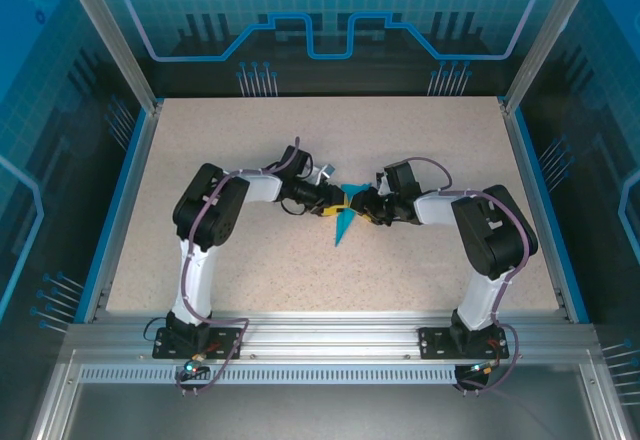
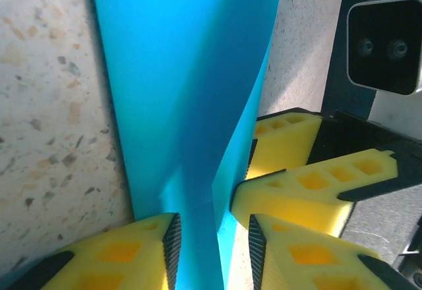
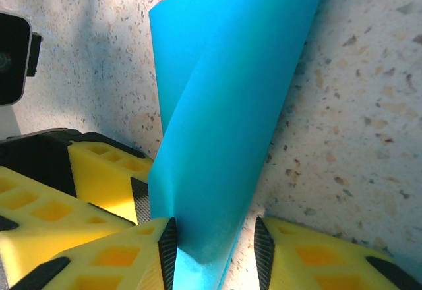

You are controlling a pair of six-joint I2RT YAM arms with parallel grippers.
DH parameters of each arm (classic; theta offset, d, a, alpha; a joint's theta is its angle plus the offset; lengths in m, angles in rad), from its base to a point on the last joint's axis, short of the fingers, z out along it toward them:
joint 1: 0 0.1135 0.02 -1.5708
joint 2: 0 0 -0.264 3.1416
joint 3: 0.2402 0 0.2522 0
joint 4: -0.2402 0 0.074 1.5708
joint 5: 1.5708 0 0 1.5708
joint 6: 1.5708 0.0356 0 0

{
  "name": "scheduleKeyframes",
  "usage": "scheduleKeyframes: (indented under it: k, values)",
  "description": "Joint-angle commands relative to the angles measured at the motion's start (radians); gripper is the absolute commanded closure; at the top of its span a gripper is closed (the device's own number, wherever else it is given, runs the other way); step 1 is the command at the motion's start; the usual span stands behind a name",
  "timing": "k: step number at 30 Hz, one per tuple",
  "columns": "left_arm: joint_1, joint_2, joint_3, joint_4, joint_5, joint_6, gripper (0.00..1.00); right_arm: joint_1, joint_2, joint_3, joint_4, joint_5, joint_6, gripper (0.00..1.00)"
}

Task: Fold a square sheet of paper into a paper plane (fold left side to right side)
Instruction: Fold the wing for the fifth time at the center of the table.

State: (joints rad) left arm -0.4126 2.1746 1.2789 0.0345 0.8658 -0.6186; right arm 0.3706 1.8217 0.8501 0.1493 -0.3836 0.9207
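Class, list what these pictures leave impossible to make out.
Top view: blue paper partly hidden under left pincer and right pincer; creases too small.
Left wrist view: paper's far end cut off by top edge.
Both wrist views: whether pads press the paper, hidden by its folds.

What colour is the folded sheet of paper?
Plain bright blue paper, best seen from the left wrist.

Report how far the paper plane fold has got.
Done: the blue paper is already a narrow pointed wedge with overlapping layers. In hand: the left gripper and right gripper meet at its wide end, with paper between each pair of fingers and one layer curling up. Left: flatten that layer, crease it, release.
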Motion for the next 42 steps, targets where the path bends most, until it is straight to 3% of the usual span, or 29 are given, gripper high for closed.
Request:
scheduleKeyframes:
  k: [1, 16, 42]
  values:
    - [-0.009, 0.028, 0.027, -0.026, 0.027, 0.025, 0.67, 0.017, 0.082, -0.005, -0.02, 0.01, -0.006, 0.61]
    - [-0.003, 0.002, 0.023, -0.052, -0.034, 0.076, 0.99, 0.017, 0.084, -0.003, -0.027, 0.008, -0.014, 0.6]
    - [0.021, -0.017, 0.079, -0.143, -0.078, 0.214, 1.0, 0.017, 0.084, -0.008, -0.04, 0.01, -0.027, 0.59]
